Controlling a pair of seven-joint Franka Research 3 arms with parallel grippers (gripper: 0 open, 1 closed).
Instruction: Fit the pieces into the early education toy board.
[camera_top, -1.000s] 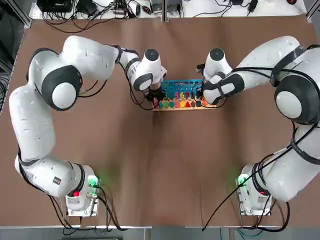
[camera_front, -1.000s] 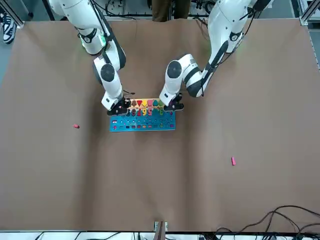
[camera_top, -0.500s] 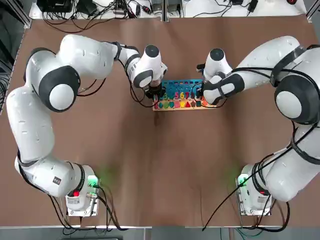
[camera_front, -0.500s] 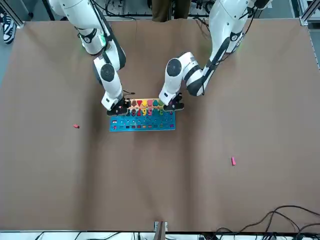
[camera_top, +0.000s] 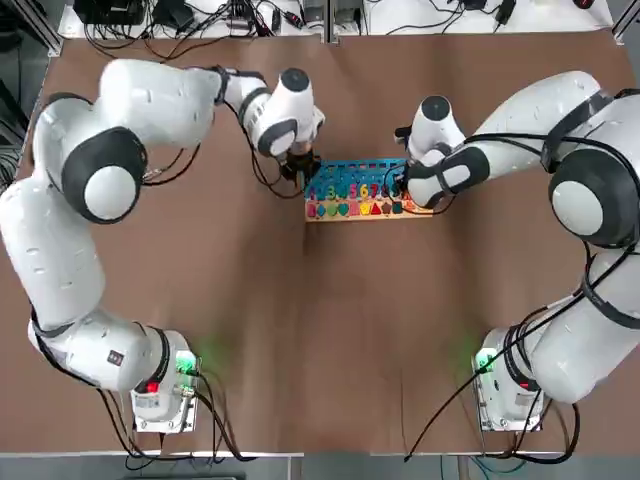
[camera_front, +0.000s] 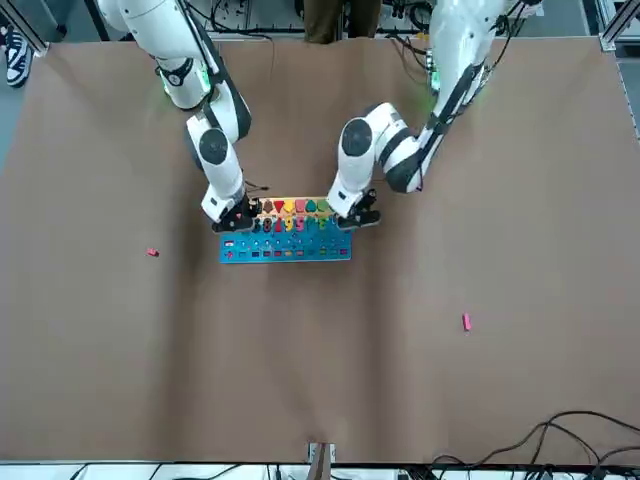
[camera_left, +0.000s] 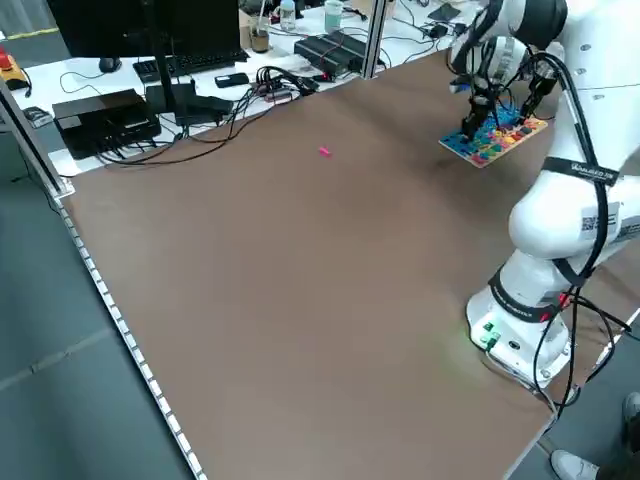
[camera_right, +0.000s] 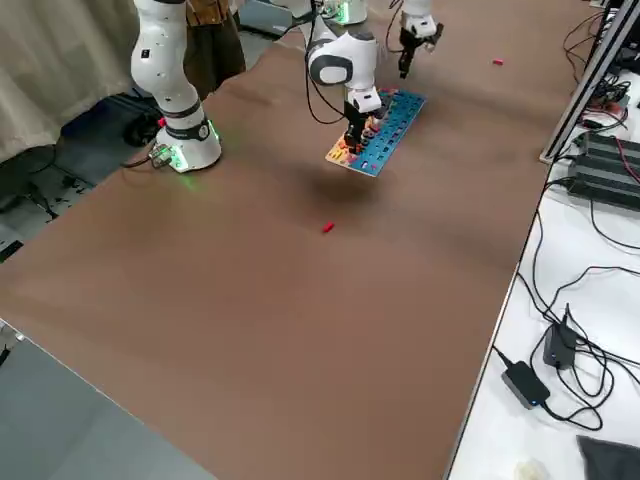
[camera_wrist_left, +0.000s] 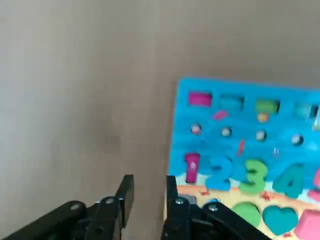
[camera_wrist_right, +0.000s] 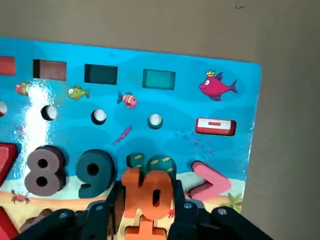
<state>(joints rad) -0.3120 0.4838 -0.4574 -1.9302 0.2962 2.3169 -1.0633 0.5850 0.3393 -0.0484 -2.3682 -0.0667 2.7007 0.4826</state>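
The early education toy board (camera_top: 360, 190) lies flat at the far middle of the table, blue with colourful numerals and a wooden strip of shapes. My right gripper (camera_wrist_right: 147, 200) is shut on the orange "10" piece (camera_wrist_right: 150, 192) and holds it over the board's (camera_wrist_right: 150, 90) right end, just above the matching recess. My left gripper (camera_wrist_left: 148, 192) hangs open and empty beside the board's (camera_wrist_left: 240, 130) left edge, near the pink "1". A pink piece (camera_front: 466, 321) and a small red piece (camera_front: 152, 252) lie loose on the table, far from the board (camera_front: 285, 248).
Brown table surface surrounds the board on all sides. Cables, a monitor and boxes (camera_left: 130, 110) line the bench beyond the table's far edge. Both arm bases (camera_top: 160, 395) stand at the near edge.
The left gripper has drawn back from the board's left end, outward and toward the far side. The right gripper with the "10" has stayed where it was.
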